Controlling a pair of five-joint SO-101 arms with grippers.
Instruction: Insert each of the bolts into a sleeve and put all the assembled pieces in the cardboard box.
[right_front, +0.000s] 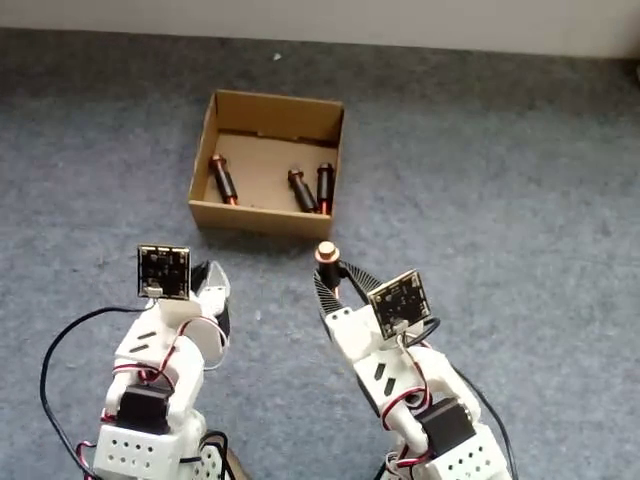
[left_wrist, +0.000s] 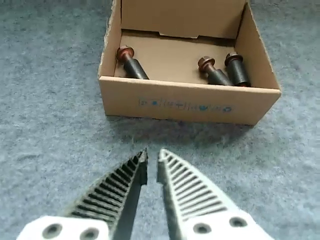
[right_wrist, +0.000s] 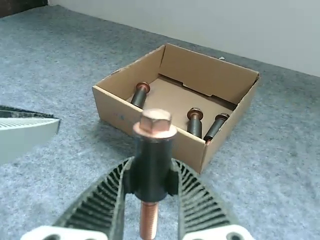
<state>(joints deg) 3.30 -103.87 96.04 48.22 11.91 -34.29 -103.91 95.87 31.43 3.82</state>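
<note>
Grey carpet covers the bench (right_front: 520, 200), where the cardboard box (right_front: 262, 217) already holds three assembled pieces (right_front: 302, 190). The right hand (right_wrist: 150, 164) is clenched on a fourth bolt (right_wrist: 155, 125) seated upright in its sleeve (right_wrist: 150, 150), just short of the box's near wall, and the left hand (left_wrist: 151, 160) is all but closed on nothing. Placing looks to be the step in hand: the next move calls for lifting this piece over the wall and releasing it inside.

You get soft, even light across the carpet (right_front: 520, 160); the cardboard box (left_wrist: 190, 102) throws a faint shadow before its near wall
</note>
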